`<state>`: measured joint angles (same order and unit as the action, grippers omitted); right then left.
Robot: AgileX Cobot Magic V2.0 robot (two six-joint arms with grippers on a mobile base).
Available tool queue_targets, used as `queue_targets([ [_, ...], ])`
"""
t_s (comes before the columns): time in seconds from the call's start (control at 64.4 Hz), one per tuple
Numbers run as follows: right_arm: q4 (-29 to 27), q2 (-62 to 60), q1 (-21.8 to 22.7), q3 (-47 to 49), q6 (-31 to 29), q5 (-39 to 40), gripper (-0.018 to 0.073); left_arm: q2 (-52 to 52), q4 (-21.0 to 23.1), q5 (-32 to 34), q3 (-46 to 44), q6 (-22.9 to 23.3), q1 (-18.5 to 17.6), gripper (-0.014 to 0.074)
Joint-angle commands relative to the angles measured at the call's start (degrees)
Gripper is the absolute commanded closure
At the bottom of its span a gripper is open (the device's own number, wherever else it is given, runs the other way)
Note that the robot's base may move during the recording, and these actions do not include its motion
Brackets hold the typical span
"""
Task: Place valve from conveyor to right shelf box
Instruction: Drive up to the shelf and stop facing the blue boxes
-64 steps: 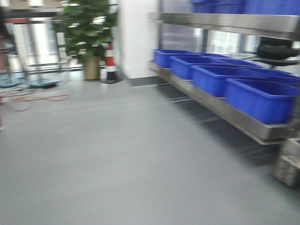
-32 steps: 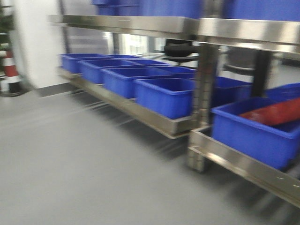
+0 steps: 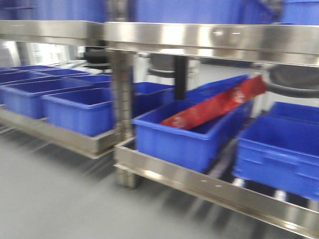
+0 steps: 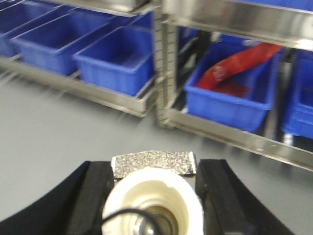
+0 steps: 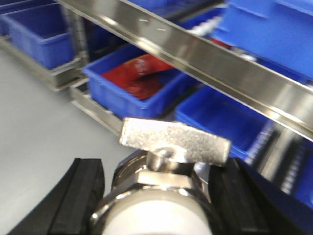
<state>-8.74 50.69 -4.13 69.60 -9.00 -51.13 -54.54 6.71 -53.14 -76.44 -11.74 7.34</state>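
Observation:
In the left wrist view, my left gripper (image 4: 155, 167) is shut on a valve (image 4: 151, 200) with a white round end and a silvery flat handle, black fingers (image 4: 93, 191) pressing both sides. The right wrist view shows my right gripper (image 5: 159, 169) shut on a second silvery valve (image 5: 175, 141) with a T-shaped handle. Both hang above grey floor in front of the steel shelf (image 3: 199, 181). Its lower level holds blue boxes: one (image 3: 184, 144) contains a red packet (image 3: 214, 107), another (image 3: 279, 154) stands to its right. The conveyor is out of view. No gripper shows in the front view.
A steel upright post (image 3: 122, 124) splits the shelf into bays. More blue boxes (image 3: 75, 112) line the lower level to the left, and others sit on the upper shelf (image 3: 199, 40). Grey floor (image 3: 60, 199) lies before the shelf.
The front view has swept right along the shelf: the plant and cone have left the frame, and the box with the red packet now sits in the middle, closer.

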Motion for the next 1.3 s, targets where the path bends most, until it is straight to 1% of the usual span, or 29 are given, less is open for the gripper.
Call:
queue_targets([
  [0.0, 0.41, -0.46, 0.03, 0.62, -0.06, 4.09, 0.0713, 0.59, 0.80, 3.21, -0.38, 0.39, -0.34, 0.0707],
  [1.289, 0.41, -0.46, 0.03, 0.62, -0.06, 4.09, 0.0713, 0.59, 0.80, 3.21, -0.38, 0.39, -0.34, 0.0707],
])
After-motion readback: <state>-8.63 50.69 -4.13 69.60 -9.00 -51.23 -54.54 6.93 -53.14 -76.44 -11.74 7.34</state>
